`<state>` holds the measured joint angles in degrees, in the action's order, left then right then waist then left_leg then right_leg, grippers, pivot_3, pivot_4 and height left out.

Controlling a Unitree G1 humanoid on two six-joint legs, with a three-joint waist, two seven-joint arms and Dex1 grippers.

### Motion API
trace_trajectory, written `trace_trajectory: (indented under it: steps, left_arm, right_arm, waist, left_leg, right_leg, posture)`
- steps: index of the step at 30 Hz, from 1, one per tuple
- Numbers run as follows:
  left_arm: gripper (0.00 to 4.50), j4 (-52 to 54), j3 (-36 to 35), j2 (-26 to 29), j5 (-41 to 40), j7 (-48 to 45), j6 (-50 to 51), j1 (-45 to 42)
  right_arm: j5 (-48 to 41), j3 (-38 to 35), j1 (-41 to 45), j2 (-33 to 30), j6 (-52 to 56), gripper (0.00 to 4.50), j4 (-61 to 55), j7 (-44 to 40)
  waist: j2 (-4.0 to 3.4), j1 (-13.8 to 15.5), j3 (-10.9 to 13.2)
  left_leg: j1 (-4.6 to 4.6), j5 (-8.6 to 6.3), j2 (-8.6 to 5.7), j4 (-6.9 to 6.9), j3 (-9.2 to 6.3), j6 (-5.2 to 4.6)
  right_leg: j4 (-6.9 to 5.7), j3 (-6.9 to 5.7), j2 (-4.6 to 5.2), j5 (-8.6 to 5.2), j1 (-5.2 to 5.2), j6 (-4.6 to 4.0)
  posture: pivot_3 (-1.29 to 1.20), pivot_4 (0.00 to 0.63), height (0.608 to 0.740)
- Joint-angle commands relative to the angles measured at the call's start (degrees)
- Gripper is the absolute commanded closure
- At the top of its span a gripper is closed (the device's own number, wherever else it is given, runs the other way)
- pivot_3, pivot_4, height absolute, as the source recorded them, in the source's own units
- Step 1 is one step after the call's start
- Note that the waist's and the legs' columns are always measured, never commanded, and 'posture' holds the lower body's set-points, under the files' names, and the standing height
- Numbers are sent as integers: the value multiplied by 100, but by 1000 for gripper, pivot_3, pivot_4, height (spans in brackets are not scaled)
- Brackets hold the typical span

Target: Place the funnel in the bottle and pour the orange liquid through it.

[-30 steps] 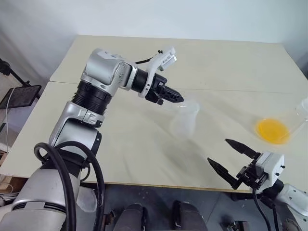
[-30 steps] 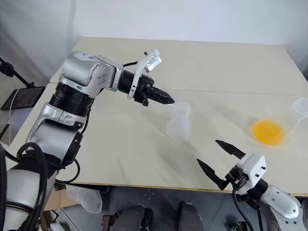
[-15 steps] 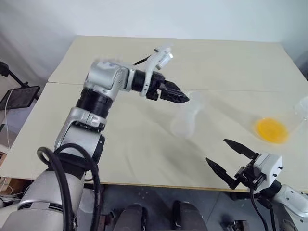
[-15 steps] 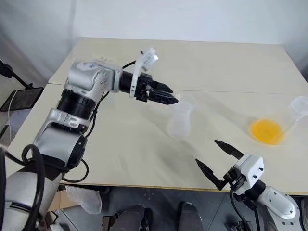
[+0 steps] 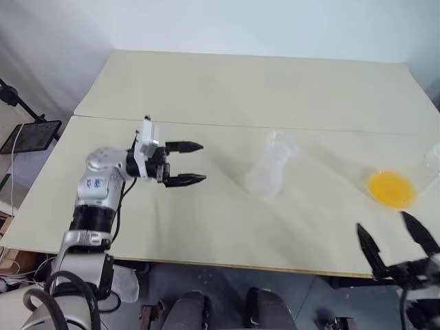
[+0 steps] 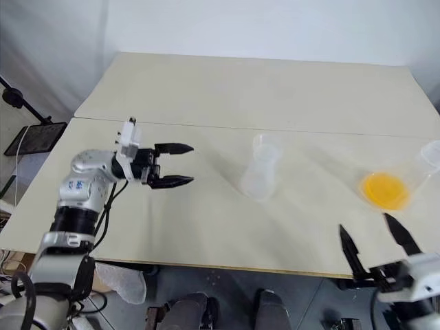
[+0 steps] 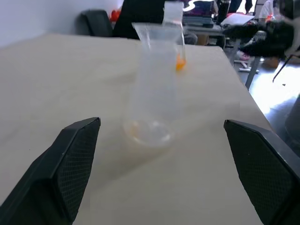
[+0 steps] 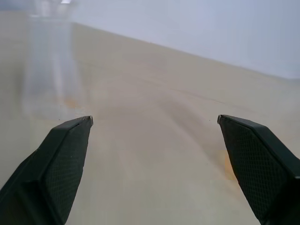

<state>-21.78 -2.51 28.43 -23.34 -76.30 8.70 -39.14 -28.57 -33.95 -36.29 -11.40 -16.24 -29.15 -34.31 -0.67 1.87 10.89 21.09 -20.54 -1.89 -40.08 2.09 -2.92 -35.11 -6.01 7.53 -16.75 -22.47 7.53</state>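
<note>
Having let go at the bottle's neck, the left gripper (image 5: 194, 163) has drawn back wide open and empty, leaving the funnel (image 5: 280, 143) seated in the bottle (image 5: 267, 172) mid-table, while the right gripper (image 5: 392, 240), also spread empty, sits near the flask of orange liquid (image 5: 390, 187), so pouring comes next.

left arm bent at elbow, forearm reaching level toward robot's right; left tool (image 5: 194, 163) empty, fingers spread wide. right tool (image 6: 375, 239) low at near edge of view, pointing forward, fingers spread wide, empty.
</note>
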Motion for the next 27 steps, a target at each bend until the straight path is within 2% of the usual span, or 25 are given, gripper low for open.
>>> trace_trajectory:
  steps: [1,5,11,14,21,27]
  left_arm:
    - [11,580,-184,19,-240,199,133,260]
    - [11,953,-135,-16,-393,262,425,439]
    - [11,877,-85,-61,-330,228,329,293]
    - [11,904,-79,-73,-285,250,214,298]
    - [11,1258,-122,-88,-379,478,268,498]
    - [11,1640,-69,-113,-421,629,363,737]
  right_arm:
    - [-55,-525,-348,388,-720,0,153,190]
    - [-225,-843,-765,632,-1228,0,826,-10]
    - [-503,-739,-801,415,-1275,0,1151,-197]
    - [-628,-634,-370,118,-845,0,1000,112]
    - [-727,-636,1261,-1277,1423,0,549,1744]
    - [-932,-671,2698,-1992,2530,0,1019,2386]
  waist:
    - [0,-24,0]
    - [-1,-47,-1]
    - [-10,-89,-6]
    - [-10,-140,-7]
    - [-23,-172,-13]
    - [-23,-67,-13]
  left_leg:
    - [0,0,1,0,0,0]
    - [-5,0,3,5,1,0]
    - [-15,-1,8,13,4,2]
    - [-16,-2,10,13,5,4]
    - [-16,-2,11,10,4,5]
    - [-9,0,7,2,4,1]
  right_leg:
    - [-1,4,-1,0,0,0]
    - [-2,18,-1,-1,-1,-2]
    - [-1,43,0,-4,0,-8]
    - [-1,48,1,-5,-1,-10]
    - [-21,46,8,-9,-9,-17]
    - [-23,36,6,-9,-7,-17]
  posture:
    - [0,150,740]
    - [0,150,740]
    - [0,150,740]
    - [0,150,740]
    - [0,150,740]
    - [0,150,740]
